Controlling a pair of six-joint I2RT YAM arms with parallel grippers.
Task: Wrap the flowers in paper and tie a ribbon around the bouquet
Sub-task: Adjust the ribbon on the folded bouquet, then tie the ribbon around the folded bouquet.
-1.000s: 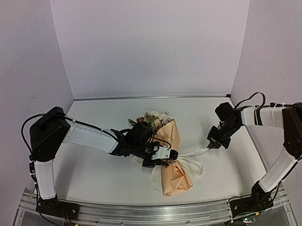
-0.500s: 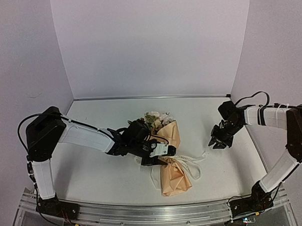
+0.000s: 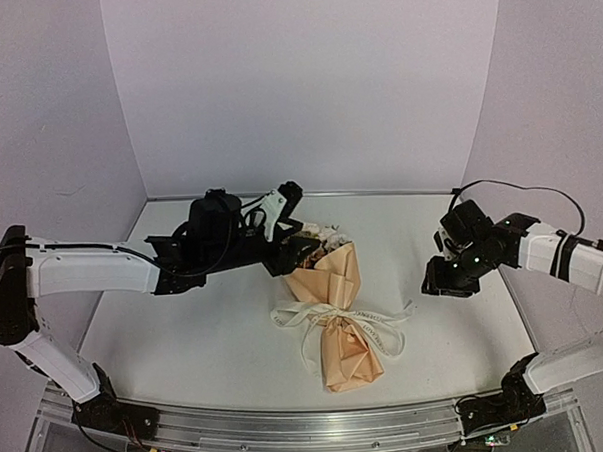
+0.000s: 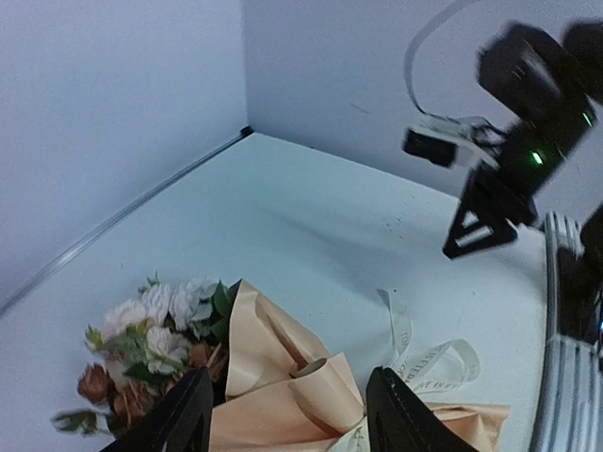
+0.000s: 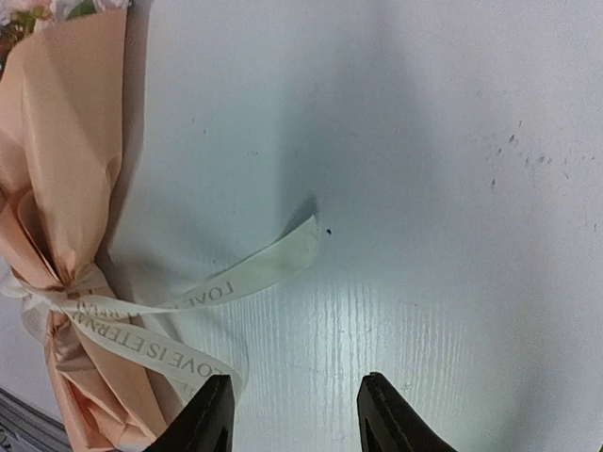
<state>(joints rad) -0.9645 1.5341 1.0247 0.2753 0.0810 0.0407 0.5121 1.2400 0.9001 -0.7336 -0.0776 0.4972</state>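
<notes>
The bouquet (image 3: pixel 338 319) lies in the middle of the table, a tan paper (image 4: pixel 283 372) cone with the flowers (image 3: pixel 317 235) showing at its far end. The cream ribbon (image 3: pixel 384 327) is tied round its waist, with loops and a loose end trailing right on the table. My left gripper (image 3: pixel 293 221) hangs open above the flower end, nothing between its fingers. My right gripper (image 3: pixel 446 280) stands open over the table to the right of the ribbon's end (image 5: pixel 245 276), apart from it. In the right wrist view the paper (image 5: pixel 66 151) fills the left edge.
White walls close off the table (image 3: pixel 186 341) at the back and on both sides. An aluminium rail (image 3: pixel 290 427) runs along the near edge. In the left wrist view the right gripper (image 4: pixel 480 221) shows beyond the bouquet.
Both grippers have opened and let go of the ribbon. The left arm has risen and drawn back from the bouquet's waist to above the flowers. The ribbon's right end has dropped onto the table.
</notes>
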